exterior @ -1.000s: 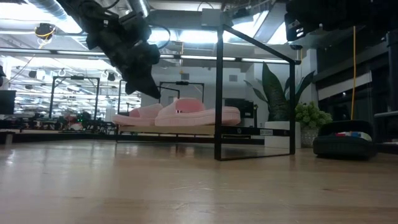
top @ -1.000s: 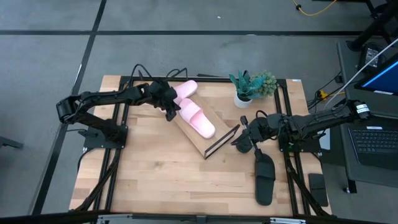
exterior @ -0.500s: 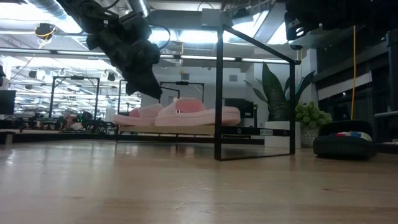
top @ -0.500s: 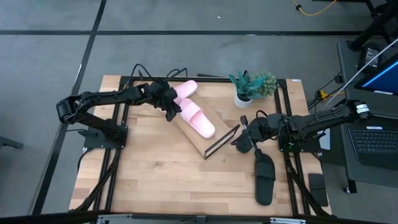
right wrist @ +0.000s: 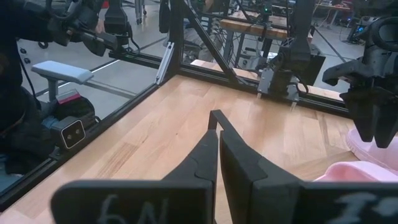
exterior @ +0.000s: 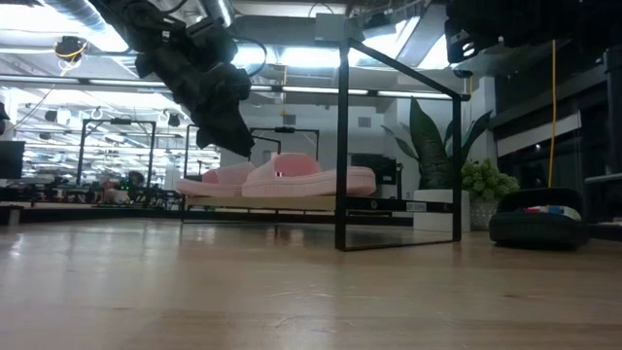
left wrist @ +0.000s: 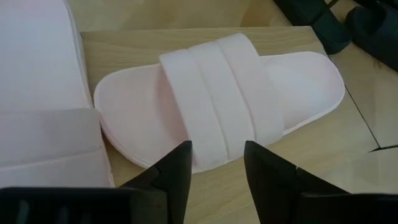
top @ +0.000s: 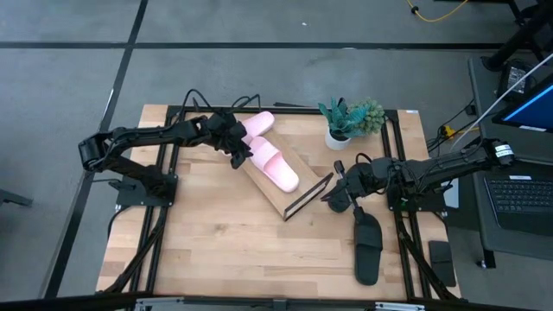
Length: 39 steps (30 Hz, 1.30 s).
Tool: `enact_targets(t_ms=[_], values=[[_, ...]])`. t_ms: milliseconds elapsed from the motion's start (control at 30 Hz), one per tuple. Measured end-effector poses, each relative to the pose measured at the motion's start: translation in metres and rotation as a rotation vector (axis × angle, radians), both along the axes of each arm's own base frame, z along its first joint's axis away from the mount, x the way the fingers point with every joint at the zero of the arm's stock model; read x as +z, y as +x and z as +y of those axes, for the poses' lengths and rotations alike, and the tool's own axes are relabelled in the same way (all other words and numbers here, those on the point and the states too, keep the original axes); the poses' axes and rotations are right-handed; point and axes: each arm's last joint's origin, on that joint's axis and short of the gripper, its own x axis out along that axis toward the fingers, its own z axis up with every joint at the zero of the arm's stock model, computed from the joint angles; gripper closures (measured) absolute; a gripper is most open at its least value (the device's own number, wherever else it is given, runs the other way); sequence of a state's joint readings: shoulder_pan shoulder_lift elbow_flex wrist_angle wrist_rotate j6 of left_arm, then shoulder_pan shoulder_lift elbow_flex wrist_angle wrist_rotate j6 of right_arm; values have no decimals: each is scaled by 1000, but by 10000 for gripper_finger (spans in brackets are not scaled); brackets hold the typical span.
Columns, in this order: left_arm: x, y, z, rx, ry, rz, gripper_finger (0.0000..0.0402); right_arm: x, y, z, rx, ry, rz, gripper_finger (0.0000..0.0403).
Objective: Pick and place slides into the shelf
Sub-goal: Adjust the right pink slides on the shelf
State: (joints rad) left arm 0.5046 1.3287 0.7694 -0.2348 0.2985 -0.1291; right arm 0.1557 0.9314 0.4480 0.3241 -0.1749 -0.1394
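On the slanted light-wood board shelf with thin black wire frame (top: 275, 193), two pale pink open-toe slide sandals lie side by side: the nearer pink slide (top: 275, 163) rests along the board's middle, and the second pink slide (top: 257, 124) sits at the shelf's upper end, touching the first. The left hand (top: 235, 149) hovers at the edge of the nearer pink slide with its fingers (left wrist: 176, 170) parted and nothing between them; judging from this, that slide is released and placed. Two of the four slides therefore appear done. One matte black slide sandal (top: 367, 244) lies on the wooden counter (top: 216, 250) near the right arm, well apart from the shelf. A second black slide cannot be distinguished from the first in the high view; the low view shows only one dark shape (exterior: 537, 227) on the counter. The right hand (top: 337, 197) waits just beside the shelf's lower end with its fingers (right wrist: 211, 155) closed on nothing. The black slides remain to be picked and placed. A small potted green plant in a white pot (top: 344, 123) stands near the shelf.
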Motion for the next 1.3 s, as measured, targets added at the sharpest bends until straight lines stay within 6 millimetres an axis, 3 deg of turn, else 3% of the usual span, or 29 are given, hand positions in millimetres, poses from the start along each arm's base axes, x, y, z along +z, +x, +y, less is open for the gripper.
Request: enact_targets(t_ms=[267,767,1300], values=[[-20,12,3,6,3,54,262,0,0,0,0,0,0,382],[-34,18,7,-65,-105,44,262,0,0,0,2,0,1,382],[-36,19,6,-96,-133,35,262,0,0,0,2,0,1,382]])
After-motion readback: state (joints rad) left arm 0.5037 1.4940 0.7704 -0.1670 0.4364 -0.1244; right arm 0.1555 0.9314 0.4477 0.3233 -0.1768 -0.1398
